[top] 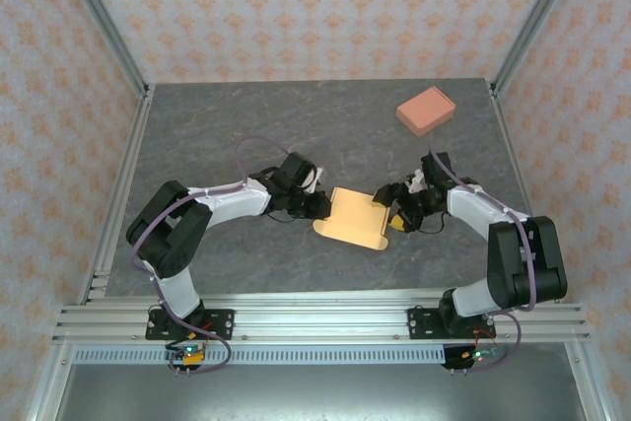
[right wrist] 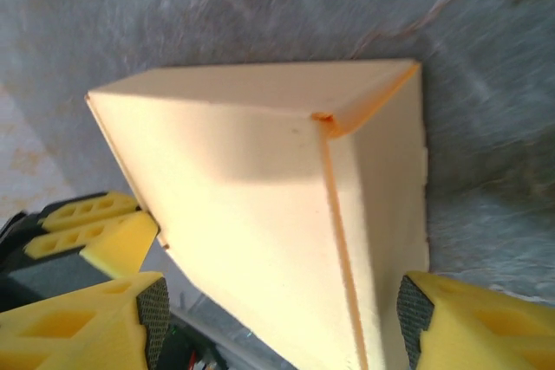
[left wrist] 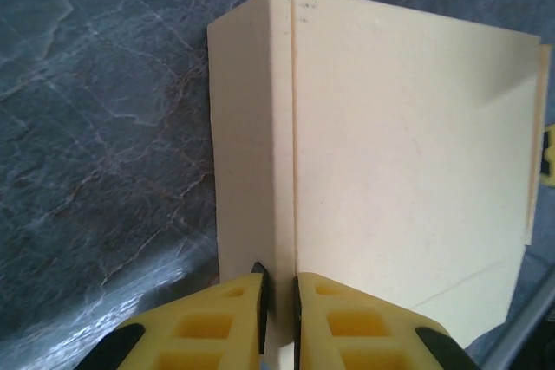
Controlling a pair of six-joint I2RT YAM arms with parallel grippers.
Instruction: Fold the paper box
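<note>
Cream-yellow card forms the paper box (top: 352, 219), which lies partly folded near the middle of the grey stone-patterned table (top: 246, 135), between the two arms. From above it reads as a flat, roughly square panel with a slightly darker rim along its near edge. In the left wrist view the paper box (left wrist: 408, 171) shows one broad plain panel and a narrower panel on its left. The two meet at a straight crease that runs away from the camera, and a small orange spot marks the far end of that crease. In the right wrist view the paper box (right wrist: 260, 188) shows a raised side wall meeting a second wall at a corner, with orange card exposed along the cut edges.

The left gripper (left wrist: 277, 288) is closed on the box. Its yellow fingers (left wrist: 347, 322) are pressed almost together, pinching the thin creased edge at the near end of the fold. From above, the left gripper (top: 314, 206) sits against the box's left side.

The right gripper (right wrist: 277, 301) stands wide apart. Its yellow fingers (right wrist: 473, 327) straddle the right side wall of the box without clamping it. From above, the right gripper (top: 389, 206) lies at the box's right edge.

A finished salmon-pink box (top: 425, 110) rests well apart, near the far right corner of the table.
</note>
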